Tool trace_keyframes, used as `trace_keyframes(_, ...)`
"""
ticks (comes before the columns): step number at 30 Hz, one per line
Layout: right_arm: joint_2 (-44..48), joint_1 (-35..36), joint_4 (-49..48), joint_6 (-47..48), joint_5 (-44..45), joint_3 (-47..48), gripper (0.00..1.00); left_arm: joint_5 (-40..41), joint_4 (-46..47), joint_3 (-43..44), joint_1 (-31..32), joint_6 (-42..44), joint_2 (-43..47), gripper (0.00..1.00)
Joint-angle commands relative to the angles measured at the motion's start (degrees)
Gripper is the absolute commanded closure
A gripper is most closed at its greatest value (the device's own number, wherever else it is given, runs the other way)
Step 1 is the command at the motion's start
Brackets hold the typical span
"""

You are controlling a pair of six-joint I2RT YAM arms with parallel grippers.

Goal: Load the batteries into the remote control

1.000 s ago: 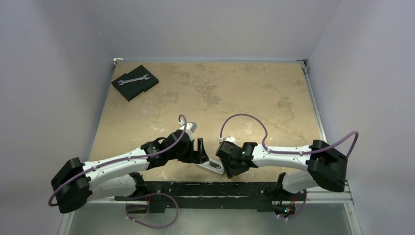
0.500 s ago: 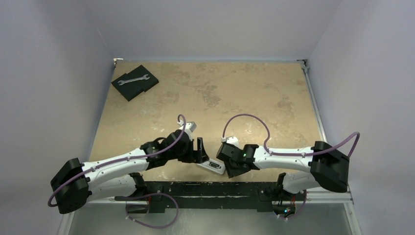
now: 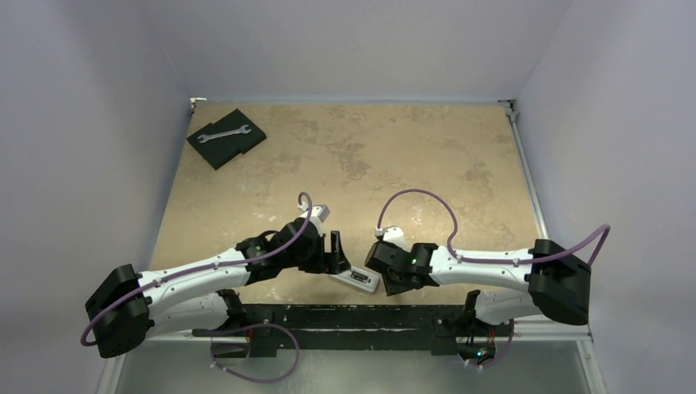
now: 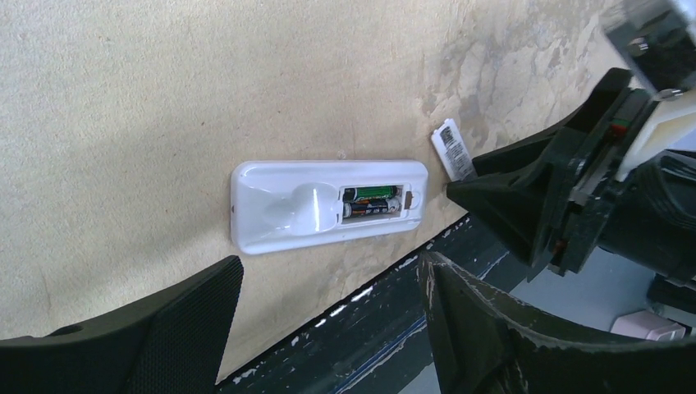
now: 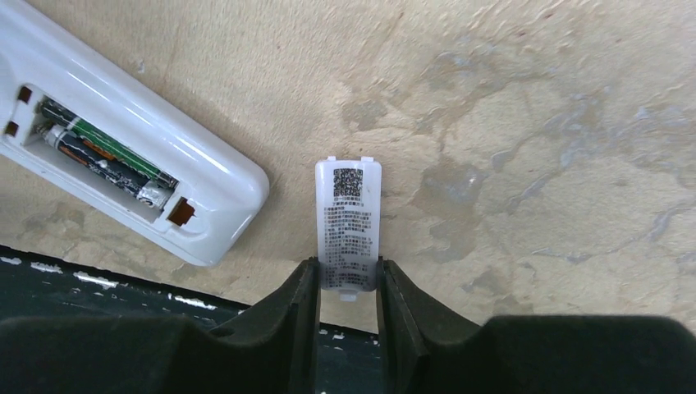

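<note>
Top external view: we log two arms reaching inward over a beige, stone-mottled bench [image 3: 394, 156]; their wrists meet near its front edge.
Remote control: one slim white plastic remote control [image 3: 354, 279] lies flat on the bench with its back upward. It sits between the two wrists, just inside the black metal rail [image 3: 345, 316] along the near edge.
Bay: we find it uncovered at the end of the remote control [image 4: 328, 203] nearer the right arm.
Batteries: two small dark cylindrical batteries [image 4: 373, 202] sit side by side in the bay, lengthwise along the remote control [image 5: 123, 156]. In the right wrist view we note green and orange print on the batteries [image 5: 107, 160].
Battery cover: one small white plastic battery cover [image 5: 348, 222], printed with a square code and fine text, is held between the right jaws. It is just beside the bay end of the remote control and not touching it. We also see the battery cover [image 4: 453, 149] in the left wrist view.
Right jaws: narrow, pressed against the two long edges of the battery cover at its near end. We enter the cover as gripped.
Left jaws: wide, with nothing between them. They hang over the bench, and the remote control lies beyond their tips, untouched.
Far-left corner: one black square foam pad [image 3: 242, 146] carries a silver open-ended spanner [image 3: 223, 132], well apart from everything else.
</note>
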State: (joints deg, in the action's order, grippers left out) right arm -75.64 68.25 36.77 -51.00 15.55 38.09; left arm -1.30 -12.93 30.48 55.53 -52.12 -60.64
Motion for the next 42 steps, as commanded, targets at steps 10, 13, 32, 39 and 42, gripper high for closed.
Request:
trace_keyframes(10, 7.1, 0.1, 7.9, 2.3, 4.4, 5.0, 0.84, 0.5, 0.8, -0.8, 0.2, -1.8, 1.7, 0.22)
trace_keyframes(13, 8.1, 0.1, 7.6, 6.3, 3.3, 6.2, 0.84, 1.1, 0.2, -1.5, 0.2, -2.1, 2.5, 0.22)
trace_keyframes(32, -0.1, 0.1, 6.5, 29.1, -10.9, 17.4, 0.84, 6.1, -1.6, -2.0, 0.2, -2.0, 2.8, 0.23)
trace_keyframes(39, -3.6, 0.1, 6.8, 33.1, -11.5, 21.0, 0.83, 9.0, -4.2, -1.0, 0.2, -2.6, 4.9, 0.23)
trace_keyframes(42, -5.8, 0.1, 8.1, 34.5, -11.6, 22.3, 0.84, 10.0, -5.3, -0.5, 0.2, -2.7, 5.2, 0.24)
